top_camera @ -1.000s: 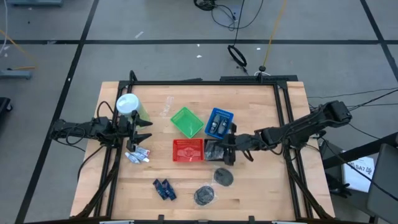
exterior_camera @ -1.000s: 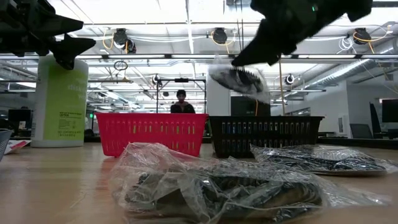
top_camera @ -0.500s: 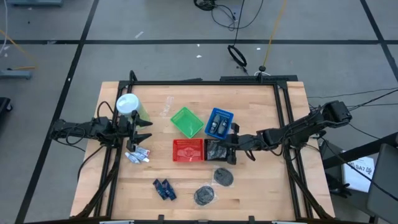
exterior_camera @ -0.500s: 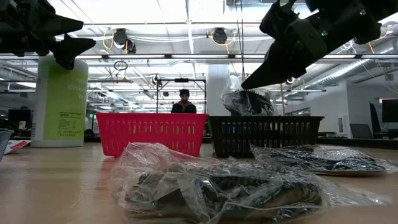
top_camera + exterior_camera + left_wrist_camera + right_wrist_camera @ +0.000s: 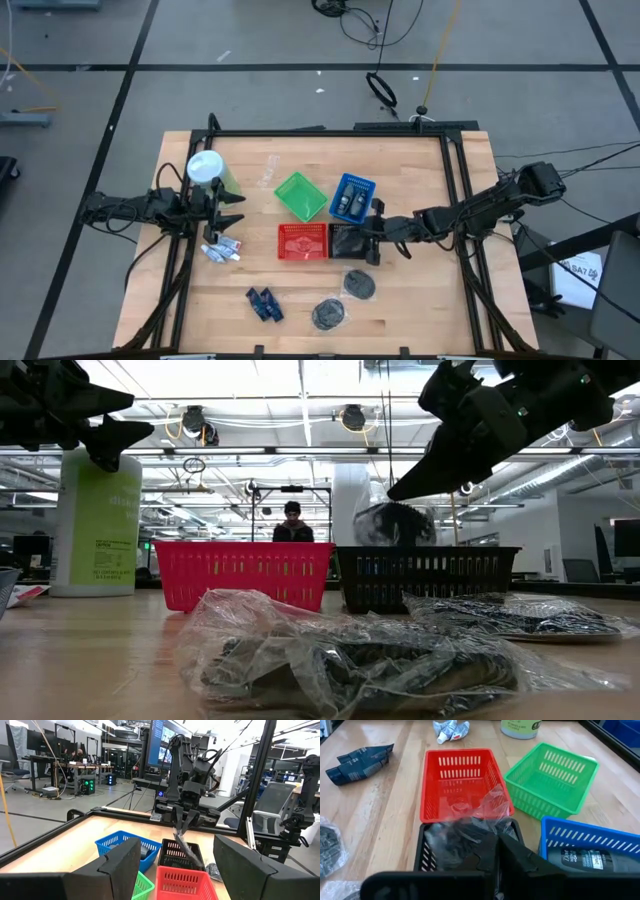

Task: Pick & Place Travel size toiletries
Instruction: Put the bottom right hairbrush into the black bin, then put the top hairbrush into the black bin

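Toiletries lie in many spots on the wooden tabletop (image 5: 420, 310). One grey packet in clear plastic (image 5: 395, 522) hangs from the right gripper (image 5: 372, 243), just over the black basket (image 5: 345, 241) in the middle of the high view. The jaws of this gripper are pressed together on the top of the packet. In the right wrist view the crinkly packet (image 5: 462, 832) dips into the black basket (image 5: 422, 852).

Two more grey round packets (image 5: 359, 284) and (image 5: 328, 314) lie low in the middle of the high view, near the front edge. In the low view they are big and close, one in front (image 5: 350, 660) and one to the right (image 5: 515, 615).

Dark blue pieces (image 5: 265, 304) lie at the lower left of the tabletop. Whitish tubes (image 5: 222, 250) lie at the left, just under the left gripper (image 5: 232, 209). The jaws of the left gripper stand wide apart and hold nothing. It hangs beside the big green container with a white lid (image 5: 208, 170).

The red basket (image 5: 302, 241) touches the black one on its left side. The green basket (image 5: 300, 195) and the blue basket (image 5: 351, 198) sit above them. Two dark bottles lie in the blue basket. A person (image 5: 291, 523) stands far behind the red basket in the low view.
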